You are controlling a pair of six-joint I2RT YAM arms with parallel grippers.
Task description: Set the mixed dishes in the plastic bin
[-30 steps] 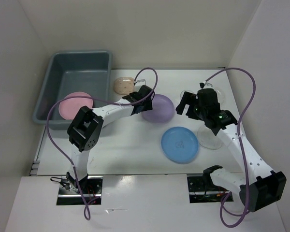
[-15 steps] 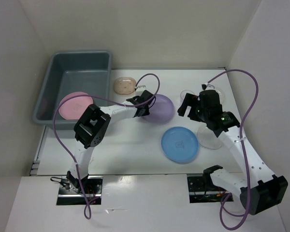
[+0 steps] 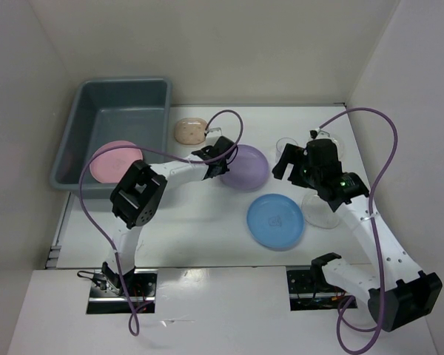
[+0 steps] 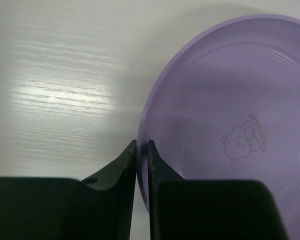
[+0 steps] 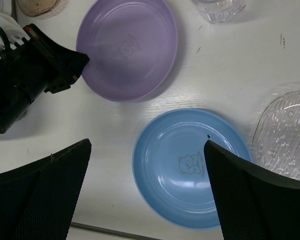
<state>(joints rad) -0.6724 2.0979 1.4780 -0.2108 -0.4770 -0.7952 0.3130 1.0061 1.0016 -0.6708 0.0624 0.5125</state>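
Observation:
My left gripper is shut on the left rim of the purple plate, one finger inside the rim and one outside. From above, this left gripper meets the purple plate at mid-table. The right gripper hangs wide open above the blue plate, holding nothing. A pink plate lies inside the plastic bin at the far left. The beige dish, a clear cup and a clear plate rest on the table.
White walls close in the table at the back and on both sides. The bin's right wall stands close to the beige dish. Purple cables loop over both arms.
The left jaws have closed from wide apart onto the purple plate's rim. The right arm has shifted slightly; its jaws stay wide.

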